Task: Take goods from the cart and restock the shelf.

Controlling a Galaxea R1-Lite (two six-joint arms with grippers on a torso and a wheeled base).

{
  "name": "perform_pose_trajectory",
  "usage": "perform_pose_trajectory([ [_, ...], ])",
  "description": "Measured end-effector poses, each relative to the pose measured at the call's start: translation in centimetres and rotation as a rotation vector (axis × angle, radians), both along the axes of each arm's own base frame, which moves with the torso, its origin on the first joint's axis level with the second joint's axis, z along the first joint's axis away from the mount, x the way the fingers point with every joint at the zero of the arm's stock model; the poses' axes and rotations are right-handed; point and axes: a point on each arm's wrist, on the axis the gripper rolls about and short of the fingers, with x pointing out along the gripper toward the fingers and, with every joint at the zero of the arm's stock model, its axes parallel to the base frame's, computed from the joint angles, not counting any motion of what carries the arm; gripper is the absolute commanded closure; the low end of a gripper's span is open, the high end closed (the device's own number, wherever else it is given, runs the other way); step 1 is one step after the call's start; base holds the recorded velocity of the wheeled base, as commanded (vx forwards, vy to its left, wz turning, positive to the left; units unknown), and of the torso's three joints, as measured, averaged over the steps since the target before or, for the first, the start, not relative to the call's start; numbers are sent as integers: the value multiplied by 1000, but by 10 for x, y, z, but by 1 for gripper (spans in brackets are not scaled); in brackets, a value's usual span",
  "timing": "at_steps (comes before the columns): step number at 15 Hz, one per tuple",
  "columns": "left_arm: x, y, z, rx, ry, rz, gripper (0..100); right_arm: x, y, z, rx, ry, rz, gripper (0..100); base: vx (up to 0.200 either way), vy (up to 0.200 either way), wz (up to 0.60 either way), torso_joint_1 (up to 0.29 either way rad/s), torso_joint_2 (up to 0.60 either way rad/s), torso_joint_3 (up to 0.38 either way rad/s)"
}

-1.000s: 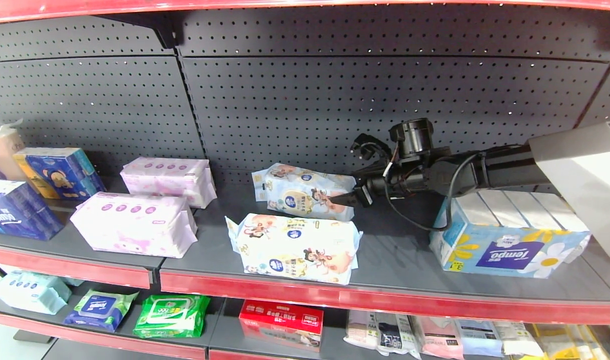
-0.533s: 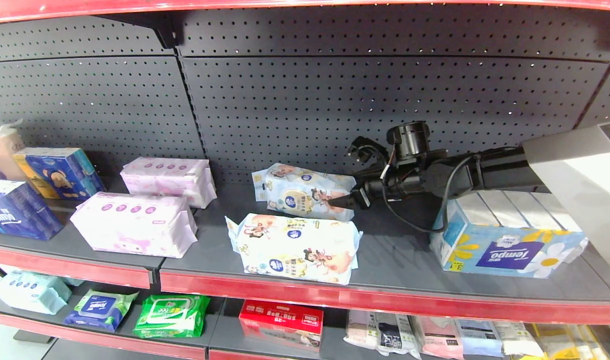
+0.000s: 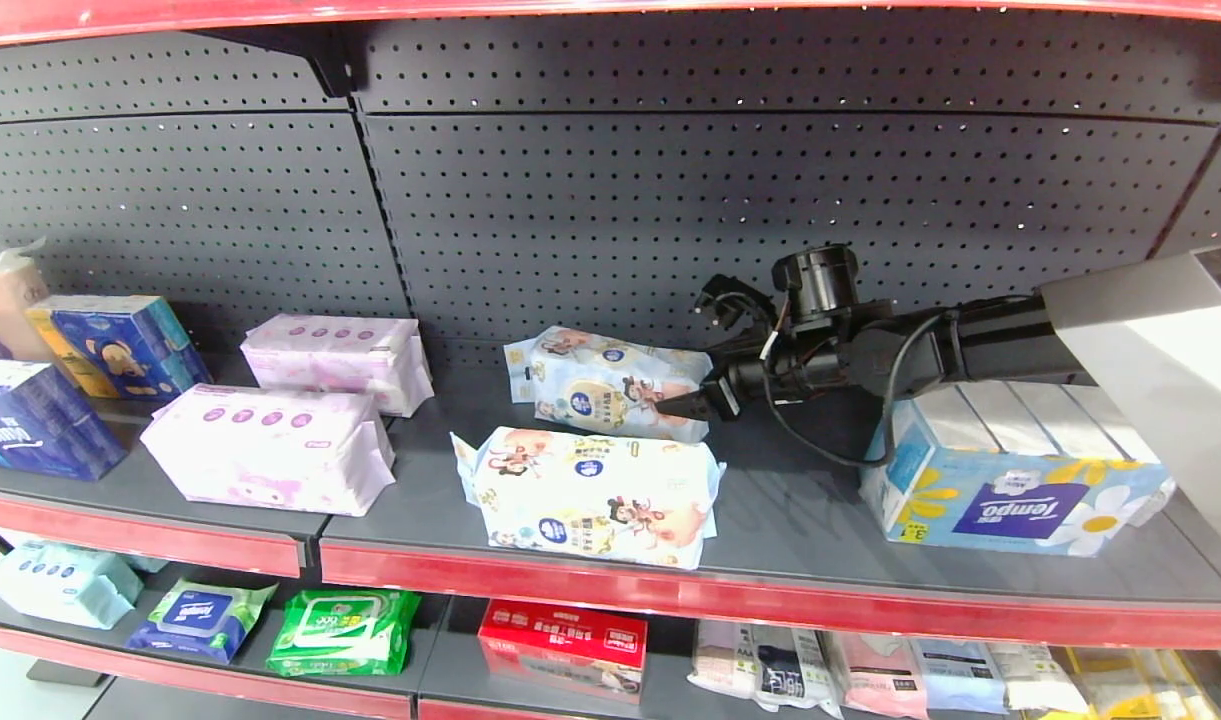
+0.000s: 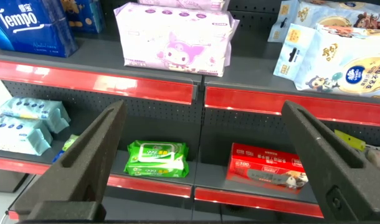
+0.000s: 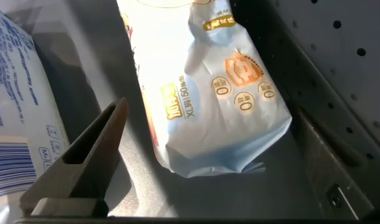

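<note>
Two cartoon-printed soft packs lie on the grey shelf [image 3: 780, 520]: a rear pack [image 3: 610, 385] and a front pack [image 3: 590, 495]. My right gripper [image 3: 682, 403] is open and sits low over the shelf at the rear pack's right end. In the right wrist view that pack's crimped end [image 5: 209, 106] lies between the spread fingers [image 5: 84, 168], which do not press on it. My left gripper [image 4: 202, 162] is open and holds nothing. It hangs in front of the shelving below the shelf's red edge [image 4: 289, 99], facing the lower shelf.
A blue-and-white tissue box [image 3: 1020, 470] lies under my right arm. Two pink packs [image 3: 270, 450] and blue tissue packs [image 3: 30, 415] fill the shelf's left side. Green wipes [image 3: 345, 630] and a red box [image 3: 562, 645] sit on the lower shelf. Perforated panel [image 3: 610, 200] closes the back.
My right arm has shifted slightly, with the wrist dropping a little beside the rear pack. The packs have not moved.
</note>
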Motion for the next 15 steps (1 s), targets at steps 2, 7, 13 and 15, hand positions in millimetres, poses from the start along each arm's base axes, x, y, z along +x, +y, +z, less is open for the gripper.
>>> perform_pose_trajectory([
  [2, 0, 0, 0, 0, 0, 0, 0, 1, 0, -1, -1, 2, 0, 100, 0, 0, 0, 0, 0, 0],
  [7, 0, 0, 0, 0, 0, 0, 0, 1, 1, -1, -1, 0, 2, 100, 0, 0, 0, 0, 0, 0],
  [13, 0, 0, 0, 0, 0, 0, 0, 0, -4, -2, 10, 9, 32, 100, 0, 0, 0, 0, 0, 0],
  [15, 0, 0, 0, 0, 0, 0, 0, 0, -10, -1, 4, -1, 42, 100, 0, 0, 0, 0, 0, 0],
])
